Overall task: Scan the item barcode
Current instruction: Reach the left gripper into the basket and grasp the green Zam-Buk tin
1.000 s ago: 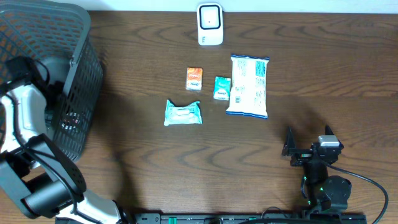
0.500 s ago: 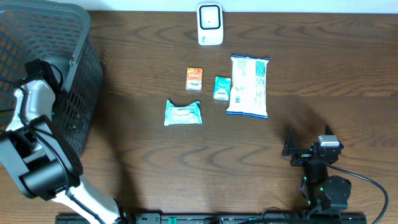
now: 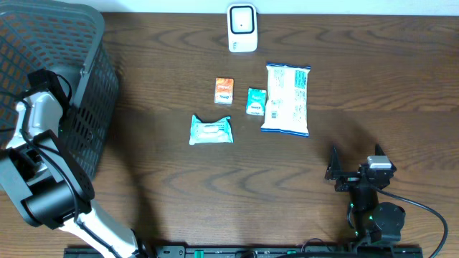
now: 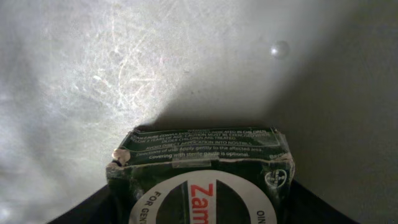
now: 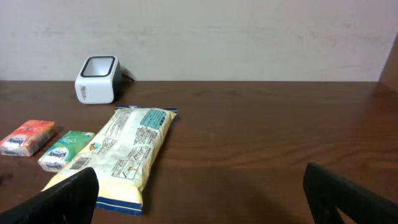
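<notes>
A dark green box with a white oval label reading "Zam" lies on the pale floor of the basket. My left gripper is down inside the basket, and its dark fingers press against both sides of the box. In the overhead view the left arm reaches into the black mesh basket, and the box is hidden there. The white barcode scanner stands at the back of the table. My right gripper rests open near the front right, holding nothing.
On the table lie an orange tissue pack, a teal pack, a white snack bag and a wipes pack. The right wrist view shows the scanner and the snack bag ahead on the left.
The left arm has moved down, deeper into the basket, and its gripper has begun to close. The right arm and the items on the table have not moved.
</notes>
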